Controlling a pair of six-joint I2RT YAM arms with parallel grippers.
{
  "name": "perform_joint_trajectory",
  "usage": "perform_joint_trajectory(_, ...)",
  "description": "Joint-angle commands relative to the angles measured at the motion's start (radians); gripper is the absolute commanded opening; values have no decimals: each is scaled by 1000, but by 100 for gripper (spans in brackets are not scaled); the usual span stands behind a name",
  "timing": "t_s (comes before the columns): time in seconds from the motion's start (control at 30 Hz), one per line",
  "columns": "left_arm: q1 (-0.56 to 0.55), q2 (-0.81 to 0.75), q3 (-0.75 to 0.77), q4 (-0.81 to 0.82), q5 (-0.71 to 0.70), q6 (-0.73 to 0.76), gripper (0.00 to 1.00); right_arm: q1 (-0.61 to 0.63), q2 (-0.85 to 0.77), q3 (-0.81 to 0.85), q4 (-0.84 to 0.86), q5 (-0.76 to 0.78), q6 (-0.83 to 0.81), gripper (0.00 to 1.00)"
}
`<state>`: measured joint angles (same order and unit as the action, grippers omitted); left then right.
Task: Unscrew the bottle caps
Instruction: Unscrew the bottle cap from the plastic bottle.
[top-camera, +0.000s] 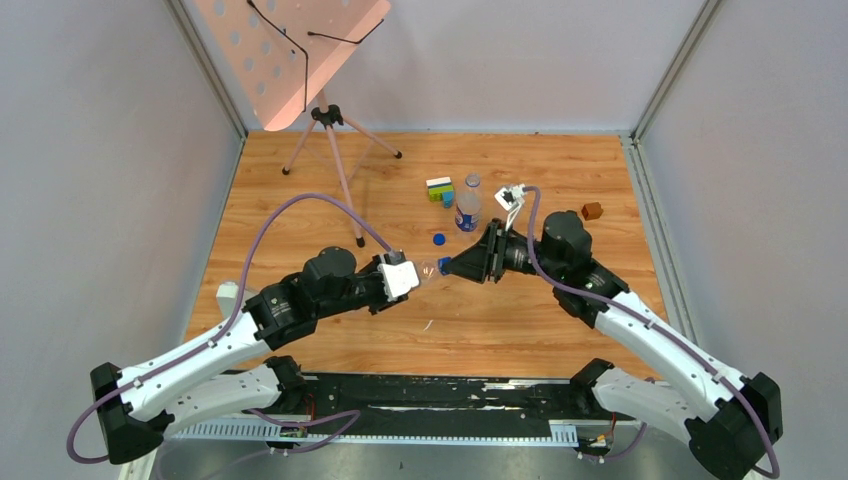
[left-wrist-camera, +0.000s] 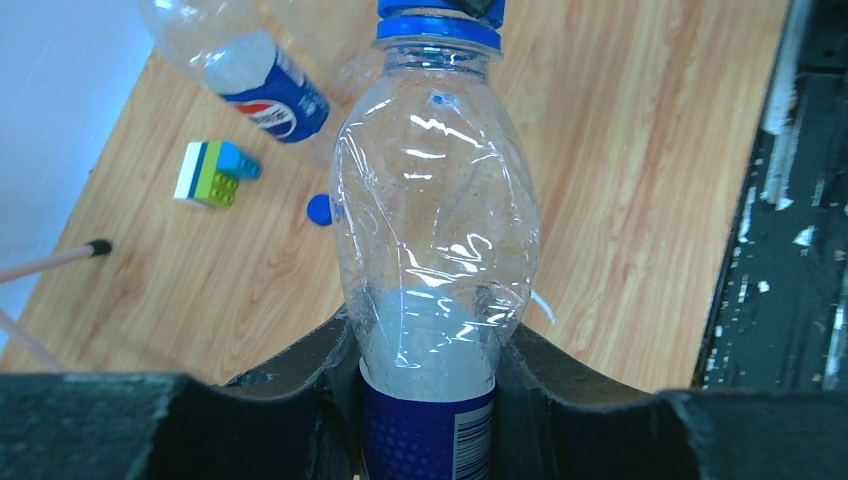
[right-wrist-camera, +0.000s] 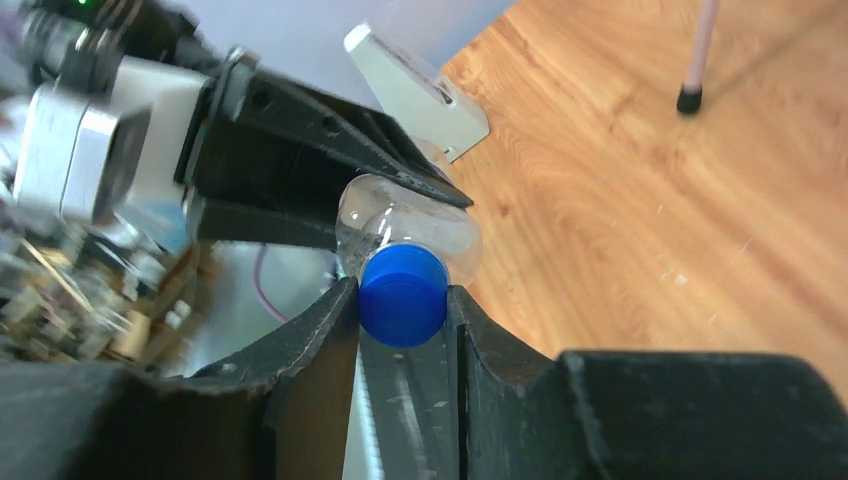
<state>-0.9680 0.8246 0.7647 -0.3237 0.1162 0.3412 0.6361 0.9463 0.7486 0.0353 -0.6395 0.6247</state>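
A clear crinkly bottle (left-wrist-camera: 435, 200) with a blue label is held lying level over the table, my left gripper (left-wrist-camera: 428, 350) shut on its body. Its dark blue cap (right-wrist-camera: 402, 293) points to the right, and my right gripper (right-wrist-camera: 402, 305) is shut on that cap, one finger on each side. From above, both grippers meet at mid-table with the bottle (top-camera: 430, 268) between them. A loose blue cap (top-camera: 439, 239) lies on the wood just behind. A second labelled bottle (top-camera: 468, 205) with no cap (top-camera: 472, 181) stands further back.
A blue-yellow-green-white block cluster (top-camera: 440, 189) sits left of the standing bottle. A small brown cube (top-camera: 592, 211) lies at the back right. A tripod stand (top-camera: 330, 140) with a perforated board occupies the back left, one foot (top-camera: 360, 241) near the left arm.
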Motion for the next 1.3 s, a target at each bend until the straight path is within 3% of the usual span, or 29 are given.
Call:
perform_joint_trajectory(0.0, -3, -5, 33, -11, 128, -2, 1, 0, -105, -66, 212, -187, -372, 0)
perform_joint_trajectory(0.13, -2, 3, 64, -62, 259, 4, 1, 0, -186, -118, 213, -380, -802, 0)
perform_joint_trajectory(0.23, -3, 7, 94, -125, 329, 13, 1, 0, -235, -108, -4, -494, -1204, 0)
perform_joint_trajectory(0.4, -3, 12, 134, -225, 442, 25, 2, 0, -285, -90, -187, -473, -1548, 0)
perform_joint_trajectory(0.73, 2, 84, 252, -408, 552, 1, 5, 1, -300, -26, -269, -479, -1693, 0)
perform_joint_trajectory(1.13, 68, 149, 294, -469, 841, -11, 13, 0, -308, 18, -348, -535, -1755, 0)
perform_joint_trajectory(1.23, 76, 150, 295, -435, 788, -56, 9, 0, -303, 24, -348, -551, -1761, 0)
perform_joint_trajectory(1.27, 77, 147, 286, -427, 744, -64, 8, 1, -300, 22, -346, -549, -1762, 8)
